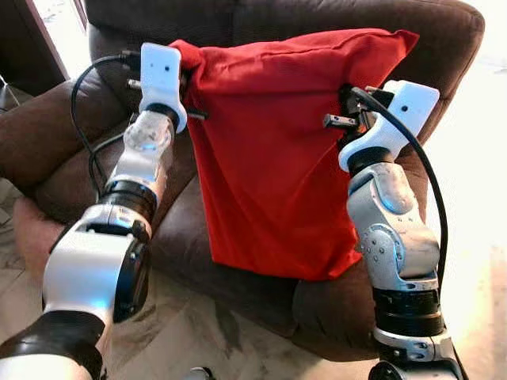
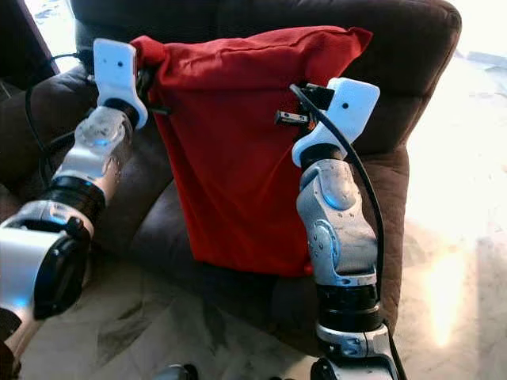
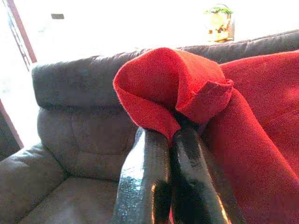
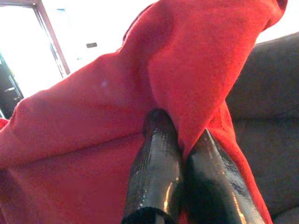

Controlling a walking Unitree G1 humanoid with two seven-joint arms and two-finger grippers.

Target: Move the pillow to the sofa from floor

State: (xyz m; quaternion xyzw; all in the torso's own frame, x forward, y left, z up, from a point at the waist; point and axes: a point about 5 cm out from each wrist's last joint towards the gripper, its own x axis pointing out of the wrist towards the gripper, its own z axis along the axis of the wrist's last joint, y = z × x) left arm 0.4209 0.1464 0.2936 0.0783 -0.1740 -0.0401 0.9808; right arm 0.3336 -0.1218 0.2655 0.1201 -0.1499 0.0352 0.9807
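A red pillow (image 1: 277,150) hangs upright in front of the brown sofa (image 1: 444,32), held up between both arms above the seat. My left gripper (image 3: 175,133) is shut on the pillow's upper left corner (image 3: 163,84), the cloth bunched over its black fingertips. My right gripper (image 4: 182,140) is shut on a fold of the pillow's (image 4: 117,116) right edge. In the left eye view the left wrist (image 1: 162,75) sits at the pillow's top left and the right wrist (image 1: 392,119) at its right side. The pillow's lower edge (image 2: 245,261) dangles over the seat front.
The sofa's left armrest (image 1: 36,134) and seat cushion (image 3: 70,200) lie under and beside the pillow. Pale marble floor (image 1: 198,340) runs in front. A bright doorway or window (image 3: 93,23) is behind the sofa back, with a potted plant (image 3: 217,21).
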